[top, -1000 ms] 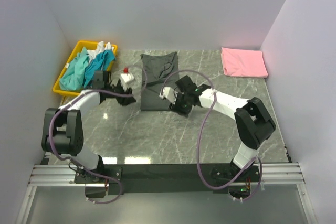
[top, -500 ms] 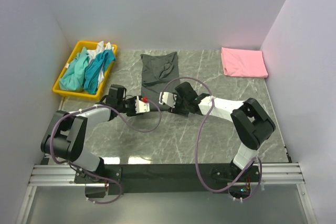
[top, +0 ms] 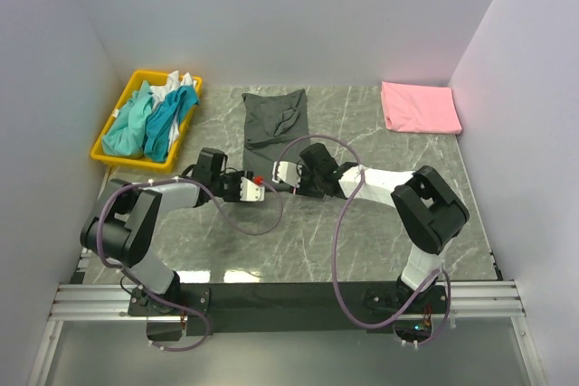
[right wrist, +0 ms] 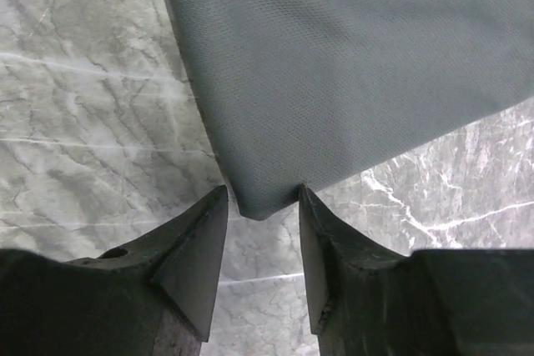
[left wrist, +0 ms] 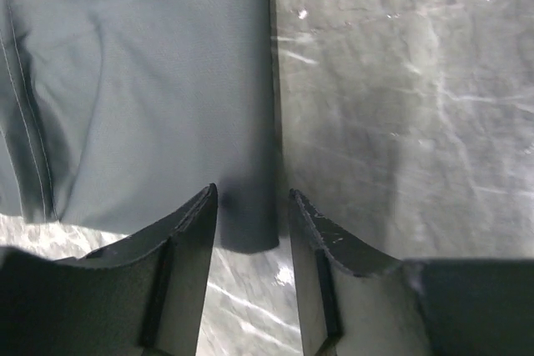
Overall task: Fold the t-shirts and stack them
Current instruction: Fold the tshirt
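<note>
Since both my claws sit at the near end of the grey shirt (top: pixel 276 119), the coming move turns on that end. The shirt lies as a narrow strip on the tabletop (top: pixel 308 232), toward the far side, its long axis running straight away from my bases. My left claw (left wrist: pixel 252 193) is released, fingers parted, with one near corner of the cloth lying in the gap and not pinched. My right claw (right wrist: pixel 263 189) is released too, the other near corner poking between its fingers. From above, the two claws are just beside each other, and they hide the near hem. Neither arm is nearer; each has its own corner, and the rest of the shirt stretches away from both.

I judge the next step is to clench on both corners together, and drag the hem along the long axis toward my bases, bringing the whole strip nearer; if one side bites late, the strip will skew. The pink shirt (top: pixel 419 106) lies folded at the far right, well apart; the teal and white shirts (top: pixel 149 115) wait in the tray (top: pixel 104 153) at the far left.
</note>
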Robot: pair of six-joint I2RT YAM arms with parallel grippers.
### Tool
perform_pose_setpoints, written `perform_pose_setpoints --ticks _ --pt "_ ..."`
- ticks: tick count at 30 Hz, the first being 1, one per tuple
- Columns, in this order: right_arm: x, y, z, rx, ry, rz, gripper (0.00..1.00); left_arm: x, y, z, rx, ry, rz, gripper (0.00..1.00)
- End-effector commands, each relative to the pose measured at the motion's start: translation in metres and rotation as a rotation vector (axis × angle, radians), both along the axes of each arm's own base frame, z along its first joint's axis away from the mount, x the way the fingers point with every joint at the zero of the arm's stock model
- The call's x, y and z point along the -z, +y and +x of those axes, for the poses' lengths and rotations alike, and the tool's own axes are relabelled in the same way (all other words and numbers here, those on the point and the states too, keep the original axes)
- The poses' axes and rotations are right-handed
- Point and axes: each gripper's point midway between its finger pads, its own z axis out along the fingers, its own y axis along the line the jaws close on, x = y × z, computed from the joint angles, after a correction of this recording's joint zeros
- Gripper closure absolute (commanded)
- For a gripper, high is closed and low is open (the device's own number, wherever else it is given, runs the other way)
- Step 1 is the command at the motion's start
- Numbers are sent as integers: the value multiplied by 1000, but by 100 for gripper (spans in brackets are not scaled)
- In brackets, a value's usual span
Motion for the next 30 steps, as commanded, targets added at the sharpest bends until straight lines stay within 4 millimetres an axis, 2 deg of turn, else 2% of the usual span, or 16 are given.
perform_pose_setpoints --ticks 1,3,5,6,7,8,9,13,17,18,20,21,23,24,25,30 --pt "7 4 -5 -38 9 -11 53 11 0 1 0 34 34 55" --pt "10 6 -4 -41 19 -20 63 12 2 5 -13 37 47 59" --pt "9 6 -2 -36 28 -32 79 15 2 6 -20 63 61 70" --pt "10 5 -3 -37 33 -35 83 14 3 7 -25 62 66 74" --pt "9 5 -4 -37 36 -36 87 12 3 6 -24 54 65 82" --pt "10 3 -7 -39 43 -39 97 14 5 0 -14 70 73 85" --pt "4 2 -10 -34 44 -29 100 12 4 -4 -3 69 68 88" --pt "-10 0 -32 -27 106 15 100 -1 0 -32 46 76 53 99" --pt "-27 2 -64 -42 177 65 100 -14 -2 -62 98 82 38 99" --pt "-40 7 -75 -59 180 102 100 -14 -2 -74 108 113 43 99" --pt "-40 3 -100 -79 225 94 100 -25 -4 -91 127 127 20 99" --pt "-48 7 -114 -106 226 108 100 -31 0 -105 145 141 22 99" --pt "-43 -2 -136 -123 261 83 100 -36 1 -123 182 167 7 99" --pt "-52 -1 -146 -145 250 100 100 -41 5 -138 191 196 7 99" --pt "-50 -7 -157 -155 275 89 100 -44 6 -145 196 208 2 99" --pt "-71 -16 -182 -186 267 134 100 -67 12 -179 207 245 -54 99"
